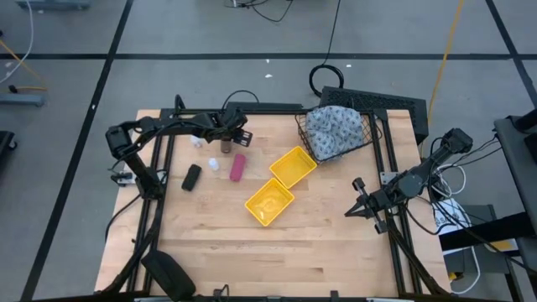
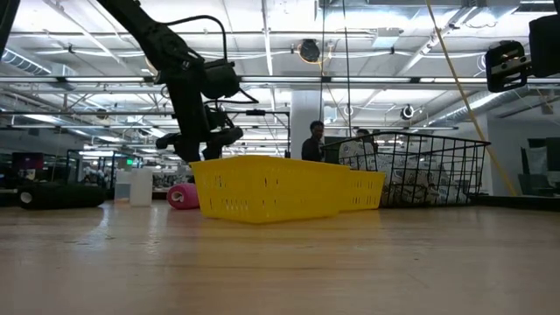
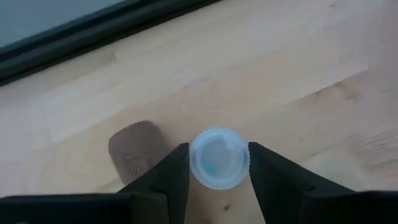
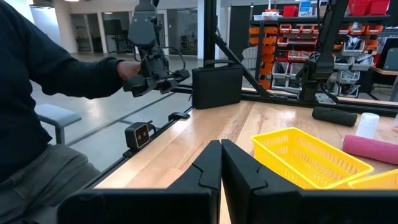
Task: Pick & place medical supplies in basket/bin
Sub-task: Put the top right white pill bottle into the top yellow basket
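My left gripper (image 1: 229,137) is at the table's far left, shut on a tiny white bottle (image 3: 217,158). The short brown cylinder (image 3: 137,152) stands on the wood just beside it. Two more white bottles (image 1: 214,164) (image 1: 197,141) and the pink cylinder (image 1: 238,166) rest on the table nearby. Two yellow bins lie mid-table. The grey-blue cloth bundle (image 1: 334,127) lies in the black wire basket (image 1: 369,138) at the far right. My right gripper (image 1: 361,204) is shut and empty near the right edge. My left gripper pinches the white bottle by the sides of its ribbed cap (image 3: 194,163) between its two fingers (image 3: 175,171). The fingers come from above, pointing down. The bottle stays upright, cap up. The low view shows the gripper (image 2: 208,144) well above the table top.
A black oblong object (image 1: 191,177) lies left of the pink cylinder. A flat black box (image 1: 369,102) sits behind the basket. A person in a dark sleeve (image 4: 37,68) sits beyond the table's near edge. Bare wood lies along the near half of the table.
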### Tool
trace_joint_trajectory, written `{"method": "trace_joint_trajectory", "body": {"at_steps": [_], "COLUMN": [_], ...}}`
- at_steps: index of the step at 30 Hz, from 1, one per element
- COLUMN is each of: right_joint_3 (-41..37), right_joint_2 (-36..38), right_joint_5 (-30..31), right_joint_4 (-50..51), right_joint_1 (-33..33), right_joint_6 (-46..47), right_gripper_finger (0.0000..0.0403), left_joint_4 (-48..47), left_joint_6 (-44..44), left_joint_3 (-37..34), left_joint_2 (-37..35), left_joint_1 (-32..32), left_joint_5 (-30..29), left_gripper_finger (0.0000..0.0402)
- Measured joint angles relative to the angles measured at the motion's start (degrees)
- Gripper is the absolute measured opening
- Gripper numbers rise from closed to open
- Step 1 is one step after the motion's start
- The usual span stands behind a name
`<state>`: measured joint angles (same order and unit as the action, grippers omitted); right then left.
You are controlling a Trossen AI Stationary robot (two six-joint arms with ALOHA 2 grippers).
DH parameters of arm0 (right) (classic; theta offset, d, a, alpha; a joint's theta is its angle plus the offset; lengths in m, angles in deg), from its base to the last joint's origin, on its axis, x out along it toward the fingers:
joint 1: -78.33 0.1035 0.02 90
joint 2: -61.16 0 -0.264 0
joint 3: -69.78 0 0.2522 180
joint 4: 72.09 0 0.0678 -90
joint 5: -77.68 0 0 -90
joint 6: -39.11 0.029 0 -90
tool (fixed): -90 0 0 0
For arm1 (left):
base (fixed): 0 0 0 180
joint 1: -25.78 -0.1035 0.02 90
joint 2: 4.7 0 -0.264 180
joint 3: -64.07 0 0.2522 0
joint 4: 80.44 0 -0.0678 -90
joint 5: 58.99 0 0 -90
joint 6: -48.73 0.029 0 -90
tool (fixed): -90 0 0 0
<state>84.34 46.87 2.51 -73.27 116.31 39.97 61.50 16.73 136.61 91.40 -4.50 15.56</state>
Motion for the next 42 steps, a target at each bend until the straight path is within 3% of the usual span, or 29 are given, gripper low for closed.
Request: {"method": "trace_joint_trajectory", "body": {"at_steps": [10,17,21,27,32,42], "right_joint_3": [0.0,0.0,0.0,0.0,0.0,0.0], "right_joint_2": [0.0,0.0,0.0,0.0,0.0,0.0], "right_joint_5": [0.0,0.0,0.0,0.0,0.0,0.0], "right_joint_4": [0.0,0.0,-0.2,-0.2,-0.2,-0.2], "right_joint_1": [0.0,0.0,0.0,0.0,0.0,0.0], "right_joint_6": [0.0,0.0,0.0,0.0,0.0,0.0], "right_gripper_finger": [0.0000,0.0000,0.0000,0.0000,0.0000,0.0000], "left_joint_4": [6.7,20.2,18.8,6.7,3.2,1.8], "left_joint_6": [0.8,4.2,7.1,11.9,14.6,15.2], "left_joint_3": [0.0,0.1,4.9,18.7,26.5,30.1], "left_joint_2": [-8.5,-15.1,-15.4,-10.7,-5.4,3.7], "left_joint_1": [5.0,13.0,18.3,24.5,27.0,27.7], "left_joint_5": [1.2,6.9,6.4,-0.7,-1.4,0.9], "left_gripper_finger": [0.0154,0.0154,0.0154,0.0154,0.0154,0.0154]}}
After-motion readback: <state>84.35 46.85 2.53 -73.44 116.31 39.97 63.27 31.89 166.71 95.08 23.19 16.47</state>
